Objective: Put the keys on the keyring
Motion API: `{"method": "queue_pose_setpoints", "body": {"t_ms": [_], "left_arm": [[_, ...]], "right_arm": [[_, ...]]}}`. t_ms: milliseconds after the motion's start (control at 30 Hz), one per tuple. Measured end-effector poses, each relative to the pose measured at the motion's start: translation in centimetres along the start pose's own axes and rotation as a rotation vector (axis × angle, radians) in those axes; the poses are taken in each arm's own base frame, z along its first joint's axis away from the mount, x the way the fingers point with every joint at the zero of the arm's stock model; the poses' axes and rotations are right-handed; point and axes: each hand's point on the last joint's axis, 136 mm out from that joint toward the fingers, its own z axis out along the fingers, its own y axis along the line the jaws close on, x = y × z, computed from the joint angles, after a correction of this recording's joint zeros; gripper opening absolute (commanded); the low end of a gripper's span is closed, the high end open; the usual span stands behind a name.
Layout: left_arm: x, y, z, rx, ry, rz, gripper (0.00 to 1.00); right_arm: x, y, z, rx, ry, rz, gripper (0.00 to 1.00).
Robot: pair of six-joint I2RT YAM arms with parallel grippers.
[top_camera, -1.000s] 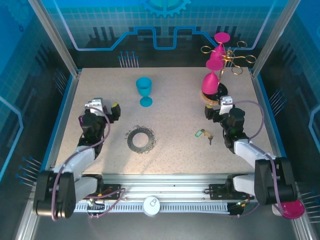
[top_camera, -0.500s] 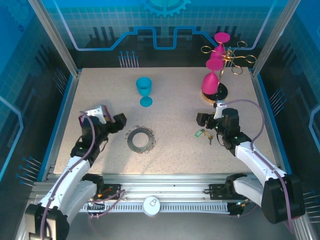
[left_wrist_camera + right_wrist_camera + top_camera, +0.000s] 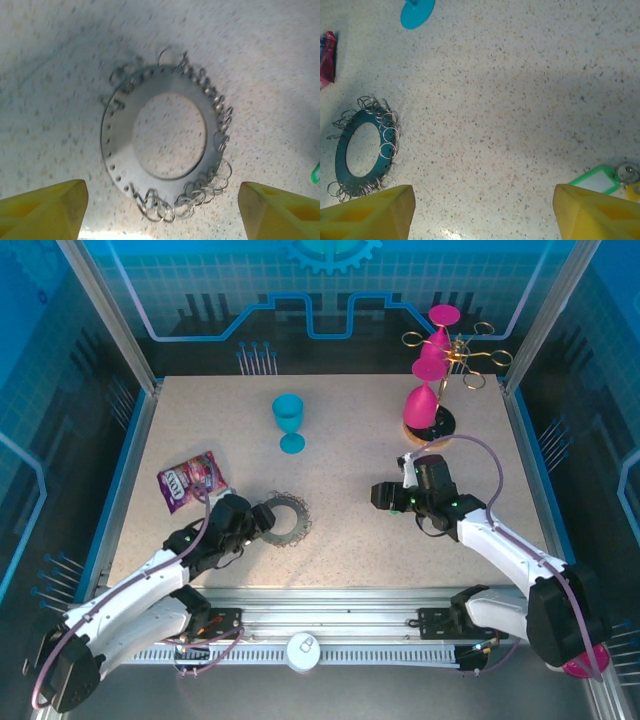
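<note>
Left gripper (image 3: 258, 521), seen from above, sits low at the near-left rim of the keyring (image 3: 283, 520) with its jaws apart. That spot would suit steadying or lifting the ring so it cannot slide while something is threaded on. The right gripper (image 3: 384, 496) hangs to the right of the ring, well apart from it and also spread wide. A goblet (image 3: 289, 420) stands farther back, a packet (image 3: 188, 480) lies to the left, and a rack (image 3: 455, 355) stands at the far right, all off the working patch.

From the left wrist, the ring lies flat on the table (image 3: 260, 60), centred between the two yellow fingers (image 3: 45, 210). They stand wide on either side of its near edge and touch nothing. Small wire loops fringe its right and near rim. This straddle looks to me like a line-up for a grasp across the near edge.

From the right wrist, the keys (image 3: 607, 180) lie flat at the near right, just beside the right-hand finger (image 3: 592, 212) rather than between the pair. The green tag, a metal piece and a yellowish piece are bunched together. The ring lies at the far left of this view. I judge the open jaws need to shift right before closing on the bunch.
</note>
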Motion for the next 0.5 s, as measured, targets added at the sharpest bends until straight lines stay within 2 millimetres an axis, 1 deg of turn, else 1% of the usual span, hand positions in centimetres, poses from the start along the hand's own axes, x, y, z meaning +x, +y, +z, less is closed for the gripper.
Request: {"method": "queue_pose_setpoints", "body": {"t_ms": [100,233,267,400,500], "left_arm": [[1.7,0.2,0.4,-0.031,0.047,-0.037,0.77],[2.3,0.7,0.6,-0.067,0.057,-0.072,0.75],[2.6,0.7,0.9,-0.084,0.063,-0.072,0.73],[3.8,1.4,2.1,-0.166,0.089,-0.075,0.56],[4.0,2.0,2.6,-0.208,0.089,-0.082,0.51]], "right_arm": [[0.4,-0.4,0.0,0.019,0.013,0.011,0.73],[0.7,-1.0,0.0,0.05,0.025,0.024,0.7],[0.9,-1.2,0.0,0.065,0.029,0.028,0.7],[1.5,-2.1,-0.1,0.113,0.046,0.042,0.68],[1.7,-2.5,-0.2,0.135,0.054,0.051,0.68]]}}
